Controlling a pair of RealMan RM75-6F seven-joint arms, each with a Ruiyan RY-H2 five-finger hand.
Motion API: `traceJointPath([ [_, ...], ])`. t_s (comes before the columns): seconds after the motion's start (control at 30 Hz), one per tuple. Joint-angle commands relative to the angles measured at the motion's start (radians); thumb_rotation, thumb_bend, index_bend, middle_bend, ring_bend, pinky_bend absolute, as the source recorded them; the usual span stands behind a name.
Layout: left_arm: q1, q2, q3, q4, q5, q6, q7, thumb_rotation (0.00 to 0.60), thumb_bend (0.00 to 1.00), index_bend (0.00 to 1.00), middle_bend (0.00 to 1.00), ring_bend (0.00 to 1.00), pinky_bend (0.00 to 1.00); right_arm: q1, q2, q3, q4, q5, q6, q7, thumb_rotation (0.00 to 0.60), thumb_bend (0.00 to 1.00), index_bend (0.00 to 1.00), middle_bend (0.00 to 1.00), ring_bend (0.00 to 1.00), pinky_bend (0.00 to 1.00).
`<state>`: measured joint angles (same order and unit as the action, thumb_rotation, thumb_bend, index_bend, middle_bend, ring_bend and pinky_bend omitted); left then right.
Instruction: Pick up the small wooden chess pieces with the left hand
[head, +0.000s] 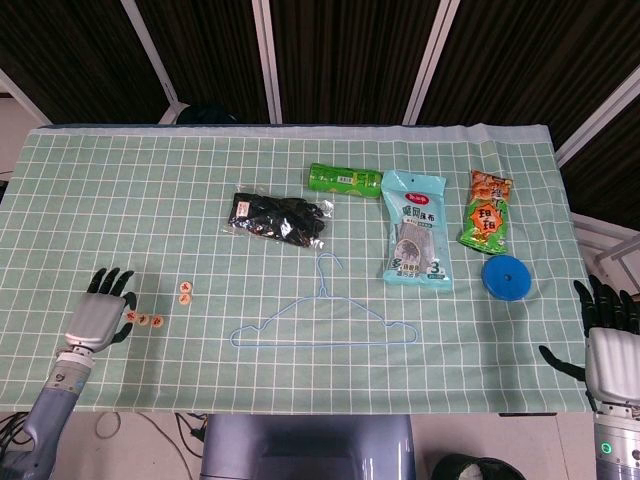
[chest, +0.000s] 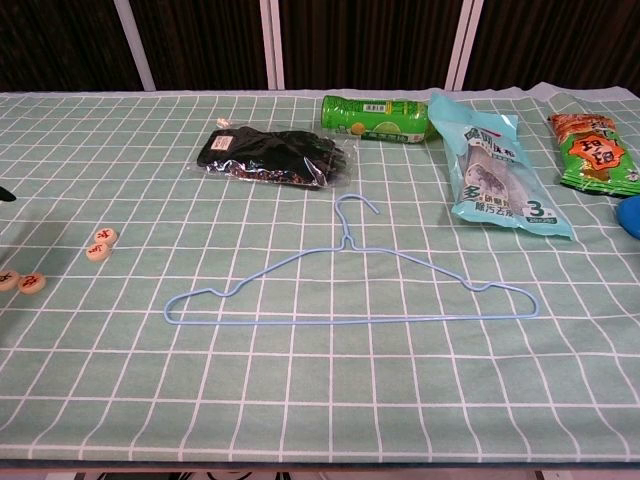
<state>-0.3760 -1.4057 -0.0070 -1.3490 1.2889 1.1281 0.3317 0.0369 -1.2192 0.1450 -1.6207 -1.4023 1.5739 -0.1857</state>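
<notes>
Small round wooden chess pieces with red characters lie on the green checked cloth in a pair and a row of three. The pair (head: 185, 291) (chest: 101, 243) sits further in. The row of three lies just right of my left hand (head: 97, 312). That hand rests palm down near the front left edge, its dark fingers (head: 110, 281) stretched out and holding nothing. The chest view shows almost none of it. My right hand (head: 610, 340) hangs beyond the table's right edge with its fingers spread and empty.
A light blue wire hanger (head: 320, 320) lies mid-table. Behind it are a black glove pack (head: 278, 217), a green bottle on its side (head: 345, 180), a blue packet (head: 415, 232), a snack bag (head: 487, 212) and a blue disc (head: 505, 277).
</notes>
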Motion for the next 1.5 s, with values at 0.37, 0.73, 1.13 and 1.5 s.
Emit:
traceJointPath([
  [0.37, -0.007, -0.018, -0.002, 0.007, 0.013, -0.005, 0.005, 0.600, 0.30, 0.51, 0.10, 0.00, 0.02, 0.000, 0.001, 0.001, 0.000, 0.003, -0.002, 0.001, 0.600, 0.21, 0.09, 0.03, 0.06, 0.00],
  [0.73, -0.006, -0.026, -0.004, 0.007, 0.008, -0.008, 0.020, 0.600, 0.30, 0.51, 0.10, 0.00, 0.02, 0.000, 0.001, 0.002, 0.000, 0.005, -0.001, -0.003, 0.600, 0.20, 0.09, 0.03, 0.05, 0.00],
  [1.13, -0.007, -0.034, -0.005, 0.012, 0.009, -0.011, 0.030, 0.600, 0.30, 0.48, 0.10, 0.00, 0.02, 0.000, 0.000, 0.003, -0.001, 0.008, -0.002, -0.006, 0.600, 0.20, 0.09, 0.03, 0.06, 0.00],
  [1.5, -0.006, -0.034, -0.004, 0.004, 0.014, -0.008, 0.040, 0.600, 0.30, 0.45, 0.10, 0.00, 0.02, -0.001, 0.000, 0.003, -0.003, 0.010, -0.001, -0.010, 0.600, 0.20, 0.09, 0.03, 0.06, 0.00],
])
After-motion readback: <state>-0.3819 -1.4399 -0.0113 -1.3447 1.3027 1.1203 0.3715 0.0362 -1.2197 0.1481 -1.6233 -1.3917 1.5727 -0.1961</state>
